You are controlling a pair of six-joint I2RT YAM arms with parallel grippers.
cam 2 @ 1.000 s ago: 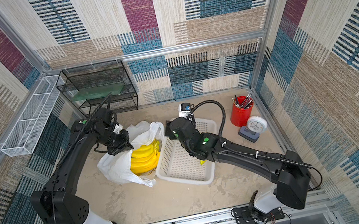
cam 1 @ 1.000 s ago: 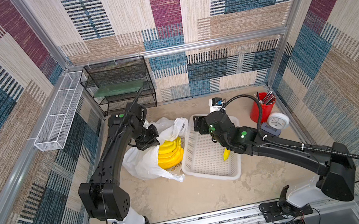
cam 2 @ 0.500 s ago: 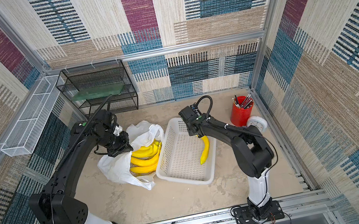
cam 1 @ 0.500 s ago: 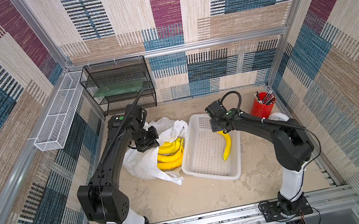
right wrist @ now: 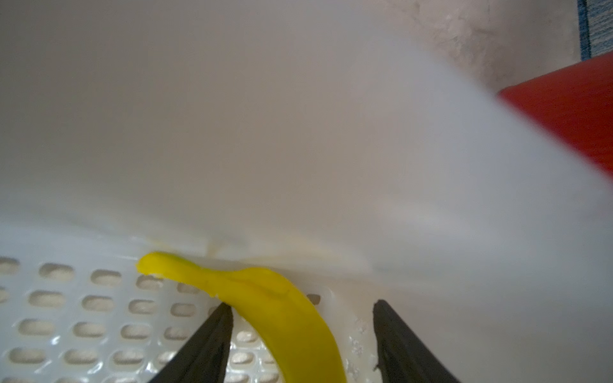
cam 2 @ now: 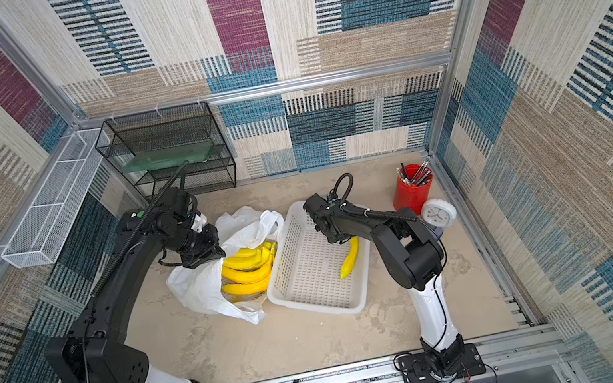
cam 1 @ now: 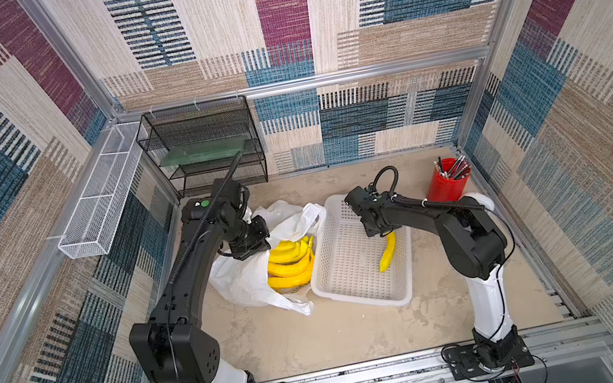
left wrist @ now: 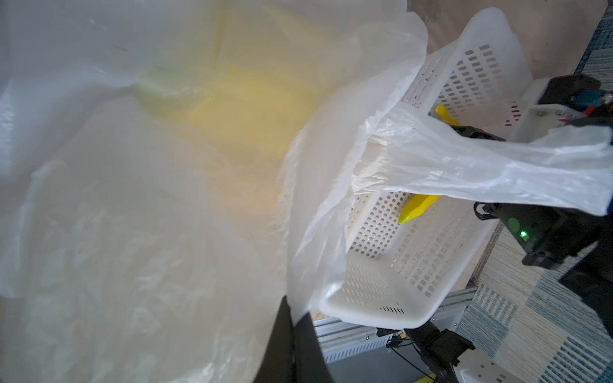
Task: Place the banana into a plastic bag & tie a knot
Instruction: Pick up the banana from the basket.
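Right claw (right wrist: 302, 306) astride banana (right wrist: 272, 298), in basket (right wrist: 76, 286)

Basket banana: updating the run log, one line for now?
left jaws: shut on plastic bag | right jaws: open astride banana in basket

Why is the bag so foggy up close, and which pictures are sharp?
Left wrist view: the bag sits right at the lens, so it is out of focus and the bananas inside are just a yellow smear; the basket farther off is crisp. Right wrist view: the basket wall and red cup are blurred, the banana is sharper. Both top views: sharp, evenly lit.
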